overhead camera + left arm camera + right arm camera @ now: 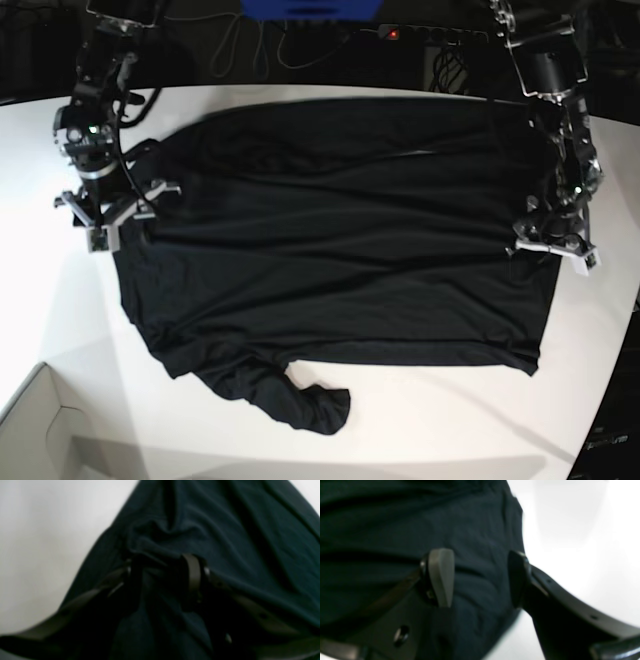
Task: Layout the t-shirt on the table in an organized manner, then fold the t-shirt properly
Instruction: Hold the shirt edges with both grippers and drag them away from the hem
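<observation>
Between left pincer (162, 572) fingers, t-shirt (225, 530) fold

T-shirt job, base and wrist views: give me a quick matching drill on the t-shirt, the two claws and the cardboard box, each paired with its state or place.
Things:
1. left claw
2. right claw
3. t-shirt
4. cardboard box

States:
A. spread across the white table
B. open, fabric between the fingers
C. pinching bunched fabric
D. base view's lower left corner

Pairs: 1-C, 2-B, 3-A, 4-D
</observation>
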{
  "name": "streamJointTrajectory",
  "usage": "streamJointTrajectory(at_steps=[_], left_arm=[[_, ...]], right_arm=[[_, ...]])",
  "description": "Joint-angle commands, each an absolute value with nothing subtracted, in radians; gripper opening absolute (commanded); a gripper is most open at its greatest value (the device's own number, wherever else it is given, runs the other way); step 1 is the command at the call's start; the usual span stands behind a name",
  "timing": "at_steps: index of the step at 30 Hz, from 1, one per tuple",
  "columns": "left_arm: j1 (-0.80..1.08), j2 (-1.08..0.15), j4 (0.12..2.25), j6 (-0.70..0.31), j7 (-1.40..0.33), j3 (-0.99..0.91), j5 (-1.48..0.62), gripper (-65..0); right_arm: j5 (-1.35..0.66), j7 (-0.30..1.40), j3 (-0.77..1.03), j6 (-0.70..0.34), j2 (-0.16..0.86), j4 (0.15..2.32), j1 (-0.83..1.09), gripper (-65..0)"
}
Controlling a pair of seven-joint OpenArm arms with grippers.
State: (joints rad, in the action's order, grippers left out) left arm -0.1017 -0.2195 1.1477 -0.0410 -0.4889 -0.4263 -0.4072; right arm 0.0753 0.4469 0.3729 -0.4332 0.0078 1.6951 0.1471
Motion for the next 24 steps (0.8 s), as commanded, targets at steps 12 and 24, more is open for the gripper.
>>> streamJointTrajectory(at_steps=[12,24], left_arm=[[-0.239,-0.251,1.181,-0.039,-0.492,-0.467,-0.418,-40.8],[-0.024,-0.222,1.426,-0.038,-0.495,-0.467,-0.420,-40.8]], right_arm=[[0.058,0.406,0.372,-0.433,-0.013,1.764,0.268,-30.3],[0.058,0.414,0.341,-0.433,-0.036,1.836,0.315,-30.2]])
